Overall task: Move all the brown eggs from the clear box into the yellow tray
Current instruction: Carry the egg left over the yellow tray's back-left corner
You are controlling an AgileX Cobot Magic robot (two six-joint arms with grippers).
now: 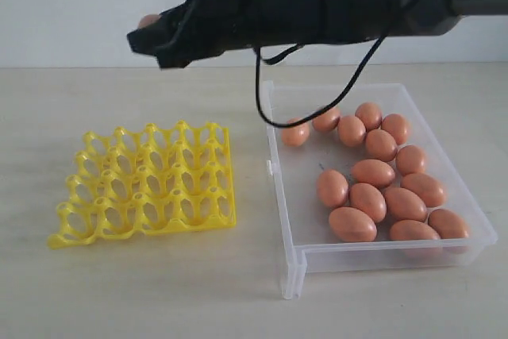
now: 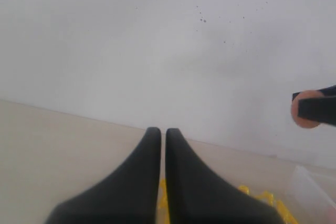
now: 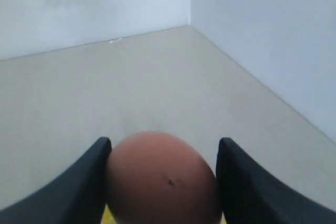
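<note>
Eggs (image 1: 373, 172), fifteen of them, lie loose in the box (image 1: 279, 220) at the right of the exterior view. They crowd its far and right parts, many touching, and the near left of the floor is bare. One more egg (image 1: 148, 20) is in the air at the upper left of that view, gripped by the right hand (image 1: 157, 36), whose arm reaches across from the upper right. Its fingers stand wide only because the egg fills the gap, one finger on each flank. The height, I judge, is meant to carry it clear of the box wall and the tray's peaks.

At lower left the tray (image 1: 143, 184) sits on the worktop (image 1: 159, 291), every cup empty, well below the hand in the picture. How far over it the hand stands I cannot tell.

Near the tray's edge, the left hand (image 2: 163, 132) has its fingers pressed together on nothing. A black cable (image 1: 256, 77) droops from the arm over the box's far left corner, close to the eggs there. Nothing lies between hand and tray.
</note>
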